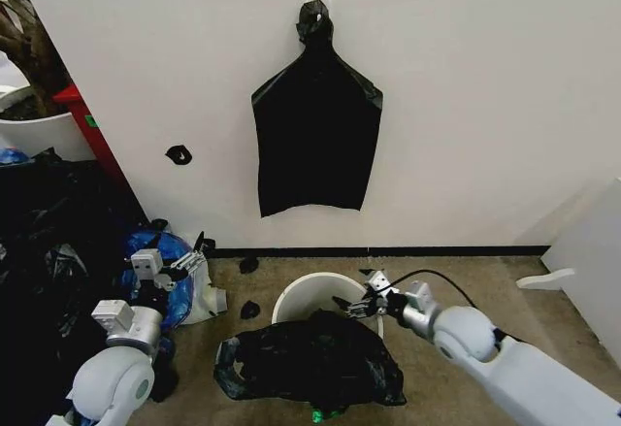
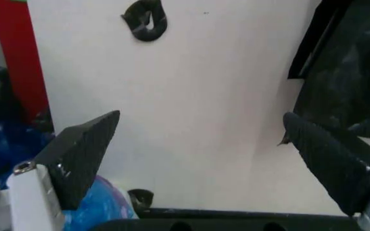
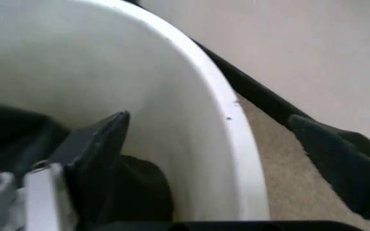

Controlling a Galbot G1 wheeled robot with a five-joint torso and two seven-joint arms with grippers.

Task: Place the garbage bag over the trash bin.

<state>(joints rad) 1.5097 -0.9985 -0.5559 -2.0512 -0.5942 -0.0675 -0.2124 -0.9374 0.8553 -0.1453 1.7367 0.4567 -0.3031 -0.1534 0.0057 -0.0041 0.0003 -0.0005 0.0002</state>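
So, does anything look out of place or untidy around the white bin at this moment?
Yes. The garbage bag lies crumpled over the front of the trash bin, not spread around its rim. The open right gripper straddles the rim; the open left gripper waits aside.

The garbage bag (image 1: 310,360), glossy black and crumpled, lies draped over the near side of the round white trash bin (image 1: 303,295) at lower centre; the bin's far rim stays bare.

glossy wrinkled plastic garbage bag (image 1: 310,360), smooth white plastic trash bin (image 1: 301,295)
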